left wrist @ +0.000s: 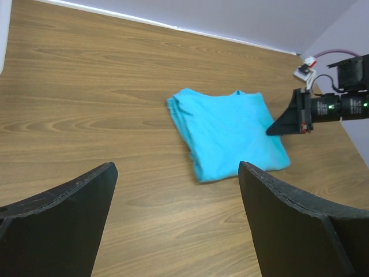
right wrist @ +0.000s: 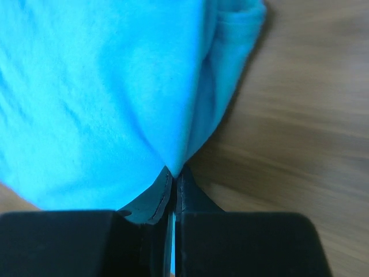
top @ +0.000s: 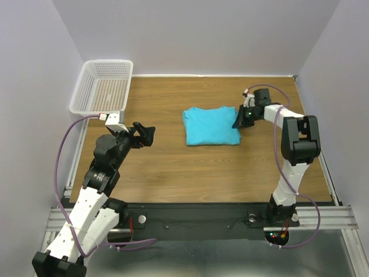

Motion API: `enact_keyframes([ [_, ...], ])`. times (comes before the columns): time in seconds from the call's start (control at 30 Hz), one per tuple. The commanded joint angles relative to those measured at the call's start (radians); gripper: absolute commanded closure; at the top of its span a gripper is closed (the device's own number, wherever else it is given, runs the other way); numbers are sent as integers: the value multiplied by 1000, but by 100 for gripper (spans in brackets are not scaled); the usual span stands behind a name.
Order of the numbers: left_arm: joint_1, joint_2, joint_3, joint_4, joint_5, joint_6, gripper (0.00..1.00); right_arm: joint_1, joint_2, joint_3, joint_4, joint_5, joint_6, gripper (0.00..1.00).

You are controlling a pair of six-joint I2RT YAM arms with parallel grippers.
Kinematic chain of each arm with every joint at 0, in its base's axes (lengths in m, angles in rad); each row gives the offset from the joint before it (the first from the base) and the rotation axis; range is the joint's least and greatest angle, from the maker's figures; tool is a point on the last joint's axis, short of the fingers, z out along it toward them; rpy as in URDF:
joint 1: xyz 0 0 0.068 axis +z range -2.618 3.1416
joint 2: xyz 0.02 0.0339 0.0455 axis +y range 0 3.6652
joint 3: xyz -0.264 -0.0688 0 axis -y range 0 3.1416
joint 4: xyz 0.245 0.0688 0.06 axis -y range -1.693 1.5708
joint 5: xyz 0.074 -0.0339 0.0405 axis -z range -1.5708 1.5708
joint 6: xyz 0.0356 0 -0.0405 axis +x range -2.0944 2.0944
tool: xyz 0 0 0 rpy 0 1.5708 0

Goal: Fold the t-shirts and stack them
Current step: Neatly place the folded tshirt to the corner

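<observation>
Nearest the bases, the left gripper [top: 145, 134] hangs above the bare table [top: 173, 173] with its jaws spread wide and nothing between them, aimed toward the middle. Further out, the shirt [top: 210, 127] lies flat at mid-table, already folded into a compact, layered rectangle. At its right edge the right gripper [top: 239, 120] is down on the wood with its jaws pressed together, pinching the middle of that side of the cloth, which draws to a peak at the tips. At the far left corner a white basket [top: 78, 95] stands well apart from the shirt.

Folding looks mostly done. What remains is probably one last fold or a tidy, then placing it. No second shirt shows to stack.
</observation>
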Motion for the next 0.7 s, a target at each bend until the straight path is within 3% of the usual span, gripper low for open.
enact_keyframes([
  [0.0, 3, 6, 3, 37, -2, 1, 2, -152, -2, 99, -58, 28, -179, 99],
  [0.1, 3, 12, 1, 39, 3, 0, 2, -229, 30, 150, -87, 62, -305, 99],
  [0.3, 3, 18, -5, 45, 7, -8, 2, -396, 137, 315, -126, 85, -373, 99],
  [0.67, 3, 49, -3, 48, 15, -6, 2, -515, 329, 663, -201, 211, -459, 99],
])
